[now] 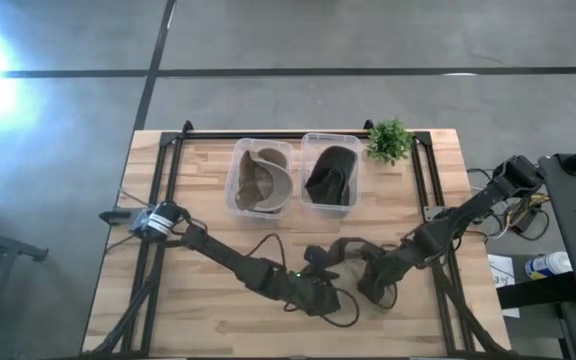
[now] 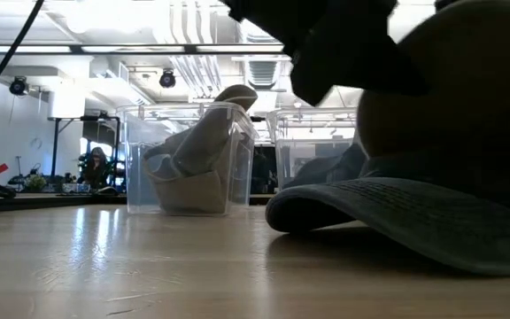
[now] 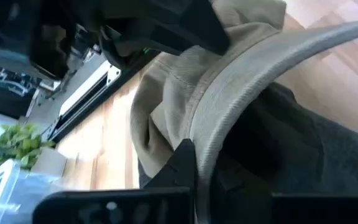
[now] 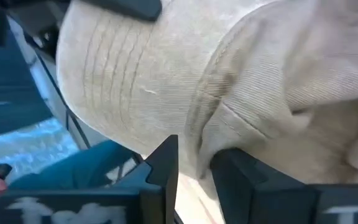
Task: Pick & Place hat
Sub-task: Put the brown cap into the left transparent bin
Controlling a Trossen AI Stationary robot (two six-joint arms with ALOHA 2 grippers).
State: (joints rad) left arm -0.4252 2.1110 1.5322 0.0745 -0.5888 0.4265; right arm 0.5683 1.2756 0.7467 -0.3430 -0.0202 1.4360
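Gripping, left gripper point(image 3: 194, 180): we see its fingers closed on the brim of the hat point(image 1: 340, 258); in the left wrist view the brim edge passes between the two dark fingers.
Left gripper position: front-centre of the table point(image 1: 198, 320), up over the wood, at the left side of the hat point(image 3: 229, 99).
Right gripper point(image 4: 194, 168): fingers nearly together w/ crown fabric of the hat point(image 4: 166, 74) pinched between them, so clamped on the hat.
Right gripper position: front-centre too, at the right side of the hat; right arm comes in from the right table edge.
Hat: tan cap, held up off the table in front of the two bins, between both grippers. In the low view the brim point(image 2: 397, 213) of another, dark cap rests on the wood, crown above it.
Left bin point(image 1: 261, 178): clear plastic, at the back-centre; holds a tan hat point(image 2: 193, 151).
Right bin point(image 1: 330, 172): clear, just beside the left bin; holds a dark hat point(image 1: 331, 175).
Plant point(image 1: 389, 140): small green one, back of the table, near the right bin's corner.
Bins vs. hat: apart, we see bare wood between them.
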